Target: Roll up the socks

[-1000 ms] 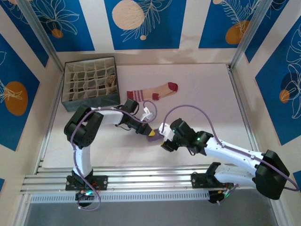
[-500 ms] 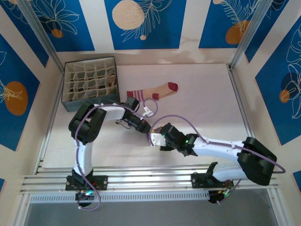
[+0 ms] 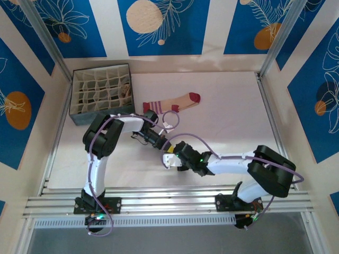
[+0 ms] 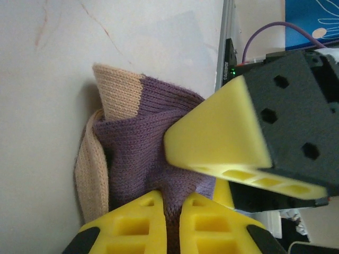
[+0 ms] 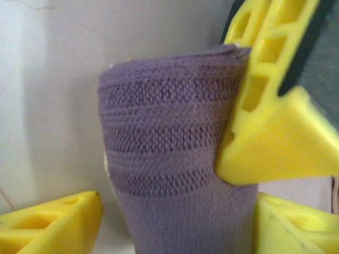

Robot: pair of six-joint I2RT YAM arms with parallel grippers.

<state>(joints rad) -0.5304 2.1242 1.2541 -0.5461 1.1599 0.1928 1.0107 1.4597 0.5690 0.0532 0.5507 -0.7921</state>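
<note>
Here ribbed-knit purple sock (image 5: 175, 159), rolled, apparently pinched by left pincer (image 4: 172, 205).

Reaches the left gripper (image 3: 162, 144) rightward to mid-table, tip to tip with the right gripper (image 3: 170, 157), stretched in leftward along the near side. Has the tan sock (image 3: 172, 102) flat on the white table (image 3: 228, 116) just behind them, dark-red toe to the right, striped cuff to the left. Carries a grey divided box (image 3: 100, 115) at the back-left corner, a brownish bundle (image 3: 125, 91) in one right-hand cell.
</note>
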